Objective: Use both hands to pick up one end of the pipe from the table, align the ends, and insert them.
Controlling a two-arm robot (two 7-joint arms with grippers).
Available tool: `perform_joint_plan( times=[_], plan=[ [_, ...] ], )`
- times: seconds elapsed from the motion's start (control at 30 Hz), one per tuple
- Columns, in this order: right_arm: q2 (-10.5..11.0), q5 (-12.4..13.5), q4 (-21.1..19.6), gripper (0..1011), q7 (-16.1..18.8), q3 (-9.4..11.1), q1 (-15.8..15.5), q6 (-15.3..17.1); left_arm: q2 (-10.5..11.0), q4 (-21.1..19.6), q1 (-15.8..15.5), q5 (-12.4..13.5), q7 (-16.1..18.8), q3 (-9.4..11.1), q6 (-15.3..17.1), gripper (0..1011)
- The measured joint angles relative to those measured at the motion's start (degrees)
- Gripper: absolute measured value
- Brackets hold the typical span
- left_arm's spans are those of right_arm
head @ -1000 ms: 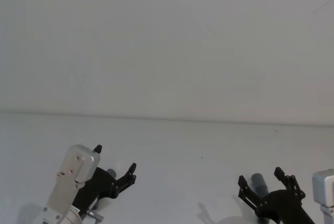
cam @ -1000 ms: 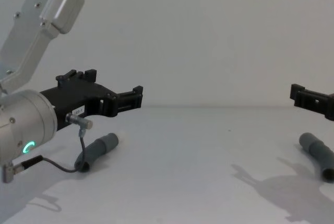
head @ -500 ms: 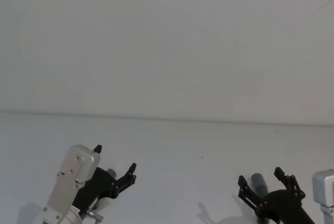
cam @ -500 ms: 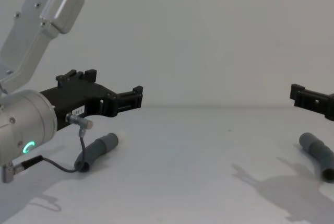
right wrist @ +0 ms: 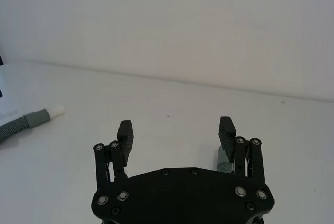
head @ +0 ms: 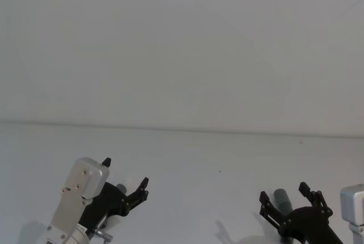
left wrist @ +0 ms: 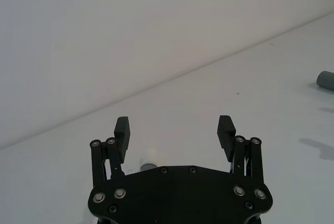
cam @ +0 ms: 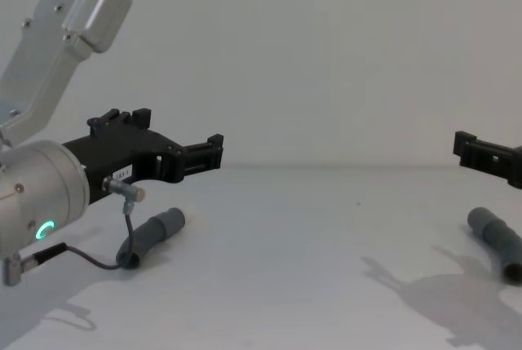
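No change — left gripper [left wrist: 175, 130] and right gripper [right wrist: 176, 130], jaws apart, hover over left pipe [cam: 155, 232] and right pipe [cam: 499, 240], both ungrasped.

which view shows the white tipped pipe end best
The right wrist view: the white-tipped end lies unobstructed, cuff and tip clear. Chest view shows its grey cuff side-on; in the head and left wrist views the left pincer mostly covers it.

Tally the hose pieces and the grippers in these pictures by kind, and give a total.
Hose pieces: 2, the left hose piece and the right hose piece, lying on the table.
Grippers: 2, the left gripper and the right gripper, jaws open.
Total: 4.
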Motion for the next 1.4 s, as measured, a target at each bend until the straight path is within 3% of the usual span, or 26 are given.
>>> perform_joint_plan(
  times=[1.4],
  plan=[
    [0.0,0.0,0.0,1000,0.0,0.0,0.0,0.0,0.0,0.0,0.0,0.0,0.0,0.0,0.0,1001]
  ],
)
